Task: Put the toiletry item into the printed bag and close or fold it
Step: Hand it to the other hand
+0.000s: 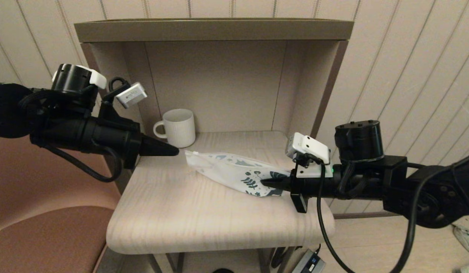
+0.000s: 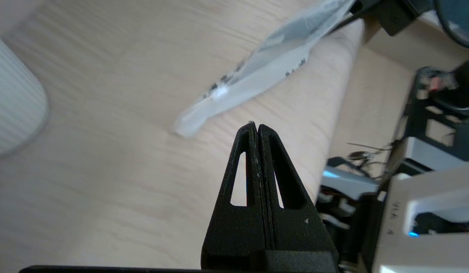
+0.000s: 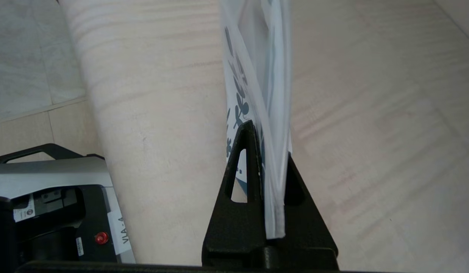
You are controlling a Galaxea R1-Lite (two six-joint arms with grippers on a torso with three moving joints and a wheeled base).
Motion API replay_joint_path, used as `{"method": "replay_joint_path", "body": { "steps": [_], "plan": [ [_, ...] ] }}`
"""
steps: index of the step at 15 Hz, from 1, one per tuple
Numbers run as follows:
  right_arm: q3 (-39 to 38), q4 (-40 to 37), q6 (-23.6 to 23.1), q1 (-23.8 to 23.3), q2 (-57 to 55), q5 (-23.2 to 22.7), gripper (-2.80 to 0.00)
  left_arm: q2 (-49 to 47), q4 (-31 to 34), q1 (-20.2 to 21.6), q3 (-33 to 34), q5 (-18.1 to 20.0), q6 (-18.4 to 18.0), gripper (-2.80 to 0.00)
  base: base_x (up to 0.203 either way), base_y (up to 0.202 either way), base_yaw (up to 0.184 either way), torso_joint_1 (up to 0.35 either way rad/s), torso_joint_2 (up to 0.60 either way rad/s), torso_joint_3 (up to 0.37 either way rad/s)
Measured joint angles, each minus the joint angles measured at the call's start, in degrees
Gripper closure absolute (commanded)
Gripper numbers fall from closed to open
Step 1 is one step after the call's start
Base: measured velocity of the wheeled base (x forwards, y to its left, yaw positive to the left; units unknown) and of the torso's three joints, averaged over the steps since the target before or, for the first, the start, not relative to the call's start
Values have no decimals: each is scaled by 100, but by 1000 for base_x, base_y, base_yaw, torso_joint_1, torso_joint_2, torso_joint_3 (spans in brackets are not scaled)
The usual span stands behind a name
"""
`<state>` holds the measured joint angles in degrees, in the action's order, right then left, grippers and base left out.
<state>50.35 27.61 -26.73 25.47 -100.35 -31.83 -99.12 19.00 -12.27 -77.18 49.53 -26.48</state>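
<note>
Two fingers sets: right gripper [image 1: 265, 183] pinches printed bag [image 1: 234, 172] above pale wood-grain table [image 1: 204, 220]; left gripper [image 1: 175, 151] closed, empty.

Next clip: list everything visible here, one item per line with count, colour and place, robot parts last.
printed bag: one, white translucent with dark teal leaf print, lying mid-tabletop, printed end clamped.
mug: one, white ribbed, back left of the tabletop, near the alcove wall.
table: one, pale wood grain, with a boxed alcove behind.
toiletry item: not discernible in any view.
left gripper: black, shut and empty, hovering just left of the bag's plain end.
right gripper: black, shut on the bag's printed end.
</note>
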Motion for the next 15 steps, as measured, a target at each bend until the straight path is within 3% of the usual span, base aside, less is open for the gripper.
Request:
{"method": "replay_joint_path", "body": {
  "steps": [5,9,12,13,15],
  "plan": [
    [52,-11,153,-11,-61,-125,0,-455,-340,249,156,630,-37,0,0,0,0,0,0,0],
    [184,-8,773,-39,-48,-622,0,-590,-356,260,210,1000,-45,0,0,0,0,0,0,0],
    [216,0,796,-45,-67,-627,0,-650,-362,260,210,1067,-138,0,0,0,0,0,0,0],
    [216,0,796,-45,-78,-632,0,-672,-362,263,219,1074,-163,-280,0,0,0,0,0,0],
    [227,0,794,-48,-100,-636,0,-689,-458,302,265,1185,-166,-280,0,0,0,0,0,0]
  ]
}}
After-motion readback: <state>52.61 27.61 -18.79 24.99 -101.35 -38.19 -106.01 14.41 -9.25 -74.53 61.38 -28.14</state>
